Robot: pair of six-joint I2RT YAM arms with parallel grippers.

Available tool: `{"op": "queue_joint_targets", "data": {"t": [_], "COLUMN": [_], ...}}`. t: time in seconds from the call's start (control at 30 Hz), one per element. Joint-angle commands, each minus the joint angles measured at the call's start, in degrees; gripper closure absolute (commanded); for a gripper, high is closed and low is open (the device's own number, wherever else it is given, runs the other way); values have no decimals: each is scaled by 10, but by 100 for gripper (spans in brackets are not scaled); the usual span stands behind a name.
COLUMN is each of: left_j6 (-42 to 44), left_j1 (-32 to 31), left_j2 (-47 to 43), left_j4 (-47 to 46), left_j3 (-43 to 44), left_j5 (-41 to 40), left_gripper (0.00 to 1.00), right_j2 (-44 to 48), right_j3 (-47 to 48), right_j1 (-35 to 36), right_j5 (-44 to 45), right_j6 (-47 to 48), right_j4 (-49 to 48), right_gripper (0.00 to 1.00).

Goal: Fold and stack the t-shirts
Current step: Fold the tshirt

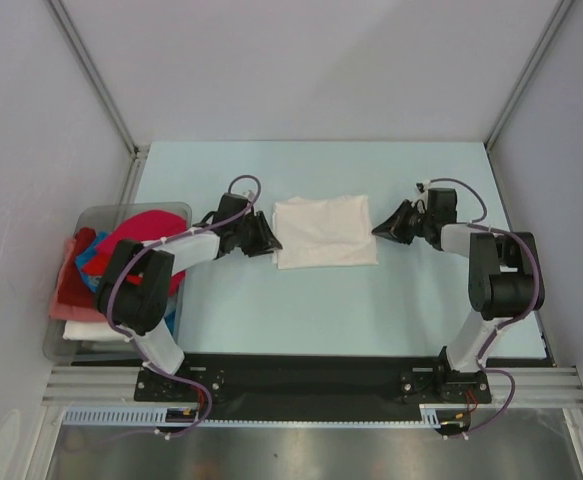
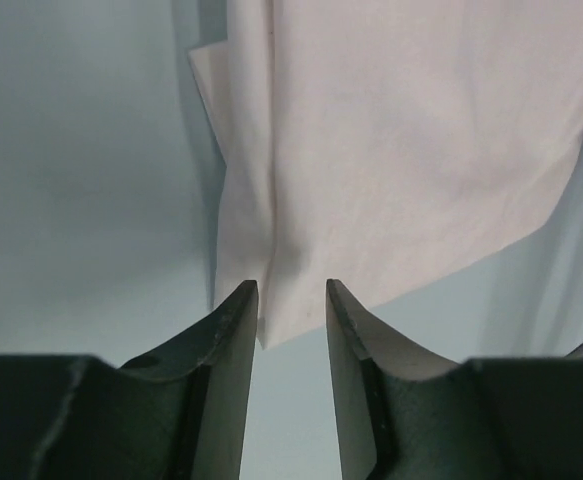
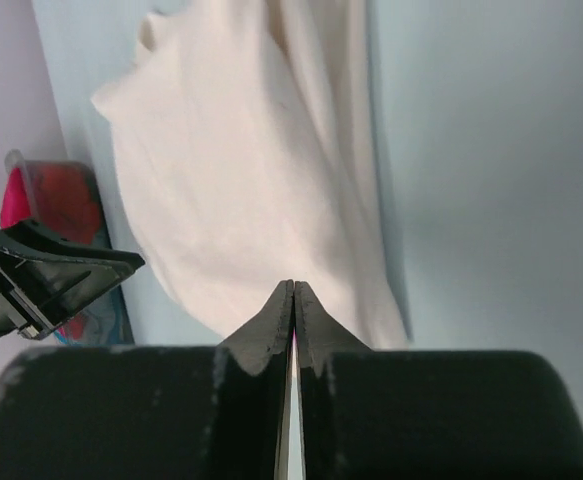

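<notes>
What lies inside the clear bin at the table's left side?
T-shirts: a magenta-red t-shirt on top, a blue t-shirt and a pink t-shirt beside it, a white t-shirt underneath. The left arm covers part of the bin, so what lies there cannot be seen.

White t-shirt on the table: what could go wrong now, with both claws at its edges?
1. The left claw is open at a corner of the white t-shirt; closing may catch only one layer, and the fold would open.
2. The right claw is shut at the opposite edge; advancing, it may push and wrinkle the cloth.
</notes>
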State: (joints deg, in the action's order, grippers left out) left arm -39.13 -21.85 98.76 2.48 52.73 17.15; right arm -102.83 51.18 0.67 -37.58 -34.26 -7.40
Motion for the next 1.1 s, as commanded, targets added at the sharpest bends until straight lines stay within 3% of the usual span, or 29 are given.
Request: {"op": "queue_joint_targets", "data": {"t": [0.0,0.17,0.4,0.57,0.7,0.8,0.83,0.93,1.07], "left_j6": [25,18,4,-1,-3,9,13,28,41], "left_j1": [7,7,20,51,80,88,88,81,66], "left_j2": [-39,8,152,247,261,229,217,156,79], "left_j4": [27,48,60,69,67,77,79,65,60], "left_j3": [58,148,281,356,367,357,353,308,229], "left_j5": [-42,-8,1,16,14,4,2,-5,-21], "left_gripper": [60,59,59,61,62,59,57,41,30], "right_j2": [28,-32,-187,-254,-254,-222,-208,-158,-121], "right_j3": [53,146,265,312,309,291,272,241,219], "right_j1": [9,43,47,15,-24,-39,-40,-37,-23], "right_j5": [24,-21,-50,-32,-19,-21,-22,-19,-11], "right_j6": [18,-11,-58,-83,-95,-79,-65,-25,31], "right_j4": [3,-22,-43,-50,-50,-39,-35,-19,42], "right_gripper": [95,95,96,98,97,89,75,48,34]}}
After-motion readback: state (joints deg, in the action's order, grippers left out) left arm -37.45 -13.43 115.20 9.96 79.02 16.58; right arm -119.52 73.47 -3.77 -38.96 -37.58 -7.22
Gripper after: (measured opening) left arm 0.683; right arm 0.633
